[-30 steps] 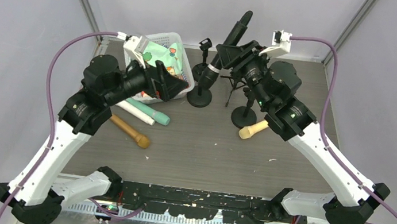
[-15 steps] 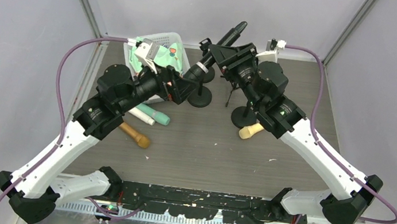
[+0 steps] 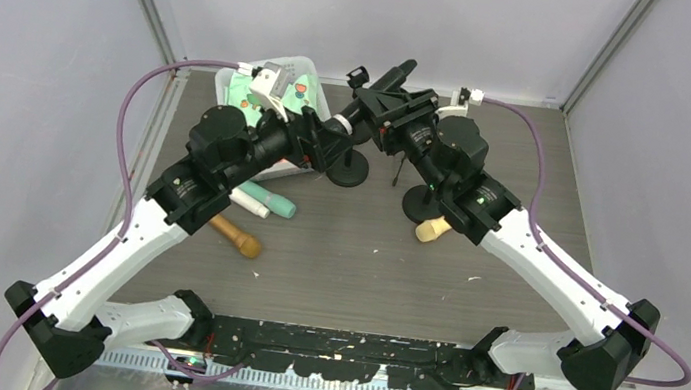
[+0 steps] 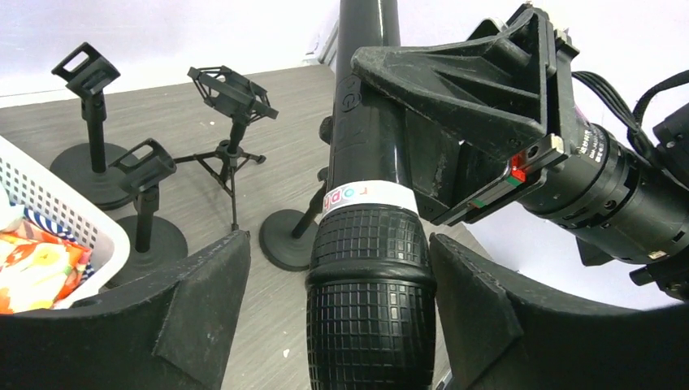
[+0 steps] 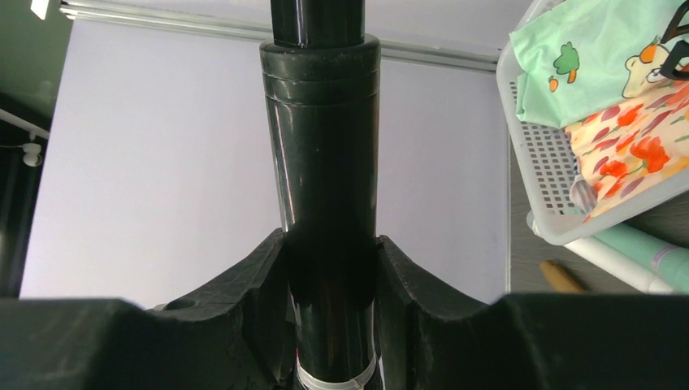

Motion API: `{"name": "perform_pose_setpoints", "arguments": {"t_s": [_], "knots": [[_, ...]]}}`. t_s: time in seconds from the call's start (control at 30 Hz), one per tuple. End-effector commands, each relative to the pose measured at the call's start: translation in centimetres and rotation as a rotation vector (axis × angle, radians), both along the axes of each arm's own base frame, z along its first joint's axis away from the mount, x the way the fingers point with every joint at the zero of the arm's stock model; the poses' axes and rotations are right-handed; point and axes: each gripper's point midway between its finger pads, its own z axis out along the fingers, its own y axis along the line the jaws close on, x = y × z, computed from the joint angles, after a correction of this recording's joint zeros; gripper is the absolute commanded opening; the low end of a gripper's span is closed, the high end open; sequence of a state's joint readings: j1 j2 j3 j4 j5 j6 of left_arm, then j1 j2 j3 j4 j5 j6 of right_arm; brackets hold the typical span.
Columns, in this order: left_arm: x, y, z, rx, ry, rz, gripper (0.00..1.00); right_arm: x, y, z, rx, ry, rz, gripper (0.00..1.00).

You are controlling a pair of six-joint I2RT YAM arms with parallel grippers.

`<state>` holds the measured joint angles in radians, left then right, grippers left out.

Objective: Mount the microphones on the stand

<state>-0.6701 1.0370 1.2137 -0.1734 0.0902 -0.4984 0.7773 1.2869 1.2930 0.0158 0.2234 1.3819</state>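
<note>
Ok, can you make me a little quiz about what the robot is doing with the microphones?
1. True or false: the right tool is shut on the black microphone.
2. Where are the left tool's fingers? A) either side of the black microphone's head B) squeezing its tail end C) nowhere near it
3. How many microphones lie flat on the table?

Key: 1. True. 2. A. 3. Four: cream, brown, white, mint green.
</note>
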Motion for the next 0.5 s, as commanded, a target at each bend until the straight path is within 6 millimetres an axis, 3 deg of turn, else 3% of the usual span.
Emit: {"name": "perform_pose_setpoints", "arguments": {"t_s": [0.0, 0.13, 0.23, 0.33, 0.47], "knots": [[-0.5, -0.3, 3.2, -0.068, -0.065, -0.018, 0.77, -1.2, -0.7, 4.8, 0.165, -0.065, 0.019, 0.04], [-0.3, -0.3, 3.4, -0.069, -0.068, -0.014, 0.57, -1.3, -0.9, 4.4, 0.159, -0.062, 0.010, 0.10], [-0.2, -0.4, 3.4, -0.068, -0.068, -0.013, 0.40, -1.3, -1.2, 3.8, 0.139, -0.062, -0.004, 0.20], [0.0, -0.4, 3.4, -0.065, -0.066, -0.007, 0.25, -1.4, -1.5, 3.3, 0.098, -0.063, -0.013, 0.38], [0.3, -0.1, 3.1, -0.037, -0.059, 0.014, 0.10, -2.1, -2.2, 3.3, -0.001, -0.093, -0.013, 0.78]]}}
